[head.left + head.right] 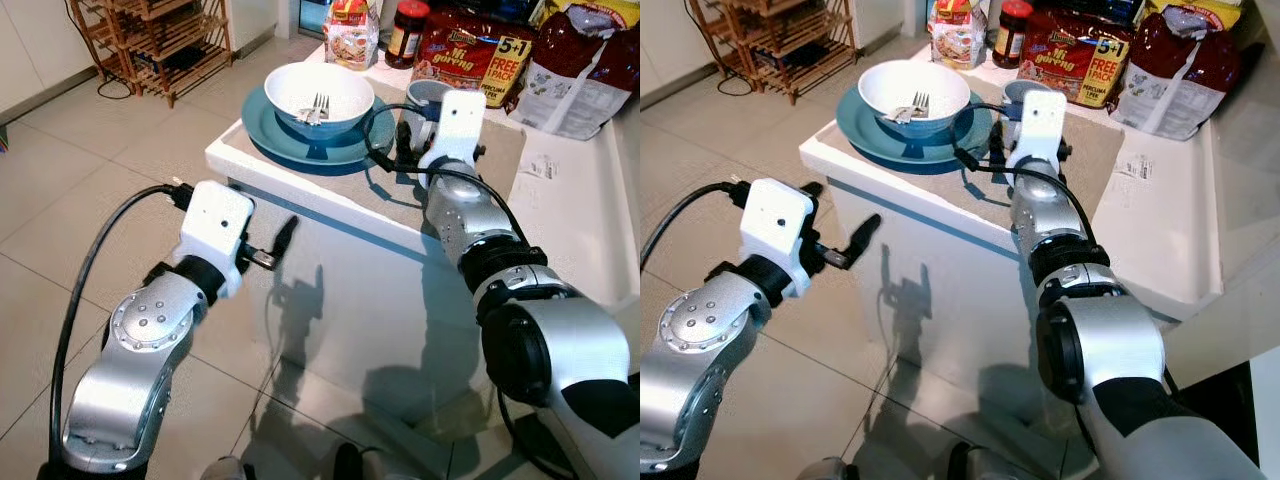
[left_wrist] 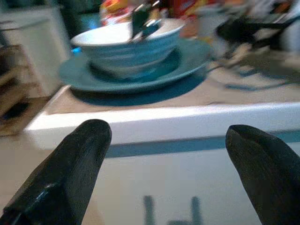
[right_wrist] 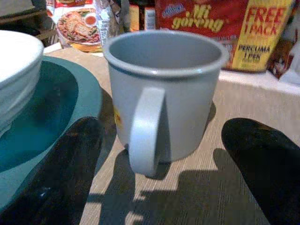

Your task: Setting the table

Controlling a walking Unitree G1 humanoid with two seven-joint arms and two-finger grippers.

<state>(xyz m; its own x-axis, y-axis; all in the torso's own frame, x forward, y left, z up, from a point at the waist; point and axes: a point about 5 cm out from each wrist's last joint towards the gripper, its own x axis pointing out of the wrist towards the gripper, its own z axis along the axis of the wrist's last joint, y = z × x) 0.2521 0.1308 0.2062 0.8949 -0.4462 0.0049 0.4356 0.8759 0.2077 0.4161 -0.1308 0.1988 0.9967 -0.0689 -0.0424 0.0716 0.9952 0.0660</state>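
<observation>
One mug (image 3: 164,93), one bowl (image 1: 318,98), one plate (image 1: 275,130); right tool (image 3: 164,154) and left tool (image 2: 173,164) both spread wide, empty.

Both arms (image 1: 150,330) raised, fingers (image 3: 56,183) spread

Bright light on my feed, hard shadows, one soft wrist cam

Head views look sharp to me, lit strongly from up and behind: the arms throw crisp dark shadows down the white cabinet front (image 1: 340,300) and onto the glossy floor tiles (image 1: 60,200), which bounce some glare. The white worktop (image 1: 1170,230) edge is nearly blown out. My left wrist view is smeared all over, the bowl (image 2: 126,44) and plate (image 2: 140,75) mushy, background just colour blobs. Right wrist view is much cleaner: the mug (image 3: 164,93) is crisp with a dark shadow on the mat, while the near black fingers (image 3: 51,178) are soft and underexposed.
</observation>
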